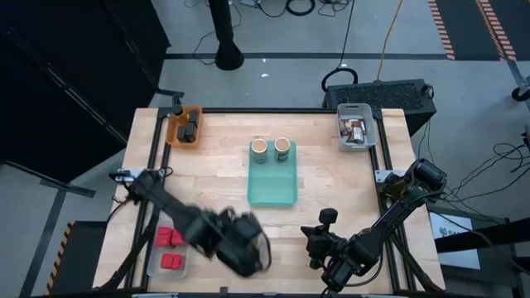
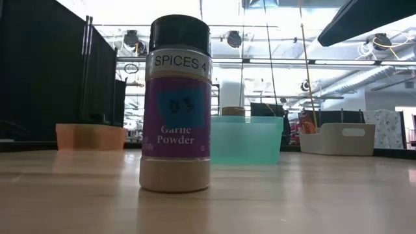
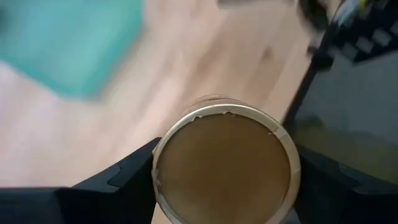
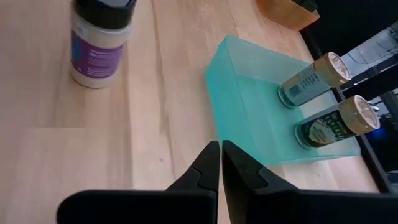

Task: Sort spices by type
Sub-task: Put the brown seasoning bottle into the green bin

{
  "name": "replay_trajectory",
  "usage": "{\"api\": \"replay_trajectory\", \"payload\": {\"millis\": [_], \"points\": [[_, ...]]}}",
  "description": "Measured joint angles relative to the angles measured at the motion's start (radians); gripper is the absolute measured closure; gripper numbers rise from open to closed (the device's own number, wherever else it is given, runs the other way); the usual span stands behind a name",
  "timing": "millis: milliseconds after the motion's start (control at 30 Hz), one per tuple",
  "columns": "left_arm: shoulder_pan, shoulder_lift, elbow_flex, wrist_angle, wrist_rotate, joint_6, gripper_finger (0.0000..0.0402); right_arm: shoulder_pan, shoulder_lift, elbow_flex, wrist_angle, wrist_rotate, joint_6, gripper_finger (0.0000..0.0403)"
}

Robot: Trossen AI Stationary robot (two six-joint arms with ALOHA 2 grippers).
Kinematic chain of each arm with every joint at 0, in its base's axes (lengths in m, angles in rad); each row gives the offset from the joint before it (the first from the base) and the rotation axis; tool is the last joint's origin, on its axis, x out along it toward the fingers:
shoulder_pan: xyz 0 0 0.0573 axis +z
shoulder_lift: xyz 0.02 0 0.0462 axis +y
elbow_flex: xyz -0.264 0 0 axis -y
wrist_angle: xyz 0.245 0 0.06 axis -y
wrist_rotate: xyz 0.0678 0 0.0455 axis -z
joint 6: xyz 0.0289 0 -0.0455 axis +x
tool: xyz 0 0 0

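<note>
Along the bench's near edge, the left claw (image 1: pixel 244 248) is clamped on a tan-capped spice jar (image 3: pixel 225 167), its fingers (image 3: pixel 121 180) pressing either side of the round cream top, which faces the wrist camera. Blur in the high view suggests this arm is moving. The teal tray (image 1: pixel 273 189) lies straight ahead of it toward the bench's middle, long axis running near to far, and the right arm looks the nearer of the two to the tray's open near end. Beside it at the near edge, the right claw (image 4: pixel 220 160) hangs with fingers together, holding nothing. Just beyond that claw a black-lidded jar of garlic powder (image 2: pixel 176 104) stands upright and alone on the bare wood, well short of any bin. Two more tan-capped jars (image 1: pixel 271 150) stand side by side at the tray's far end. Red boxes (image 1: pixel 170 248) fill a clear tray at the near left corner; an orange bin (image 1: pixel 184 125) with dark jars sits at the far left corner, a pale bin (image 1: pixel 356 127) of brown packets at the far right.
</note>
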Motion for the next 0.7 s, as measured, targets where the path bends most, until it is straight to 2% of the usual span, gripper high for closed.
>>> {"api": "replay_trajectory", "payload": {"millis": [133,433,567,700], "points": [[0.103,-0.048,0.0,-0.035,-0.036,0.166,0.0121,-0.021,0.0,0.0,-0.037,0.0,0.003,0.0403],[0.355,-0.047,-0.001,-0.114,0.026,0.627,0.0121,-0.122,-0.03,0.0,-0.263,0.0,0.066,0.0403],[0.421,-0.038,-0.005,-0.114,0.043,0.844,0.0121,-0.198,-0.107,-0.03,-0.28,-0.03,-0.015,0.0403],[0.458,-0.038,-0.035,-0.091,0.04,1.045,0.0121,-0.274,-0.239,-0.099,-0.232,-0.078,-0.146,0.0403]]}}
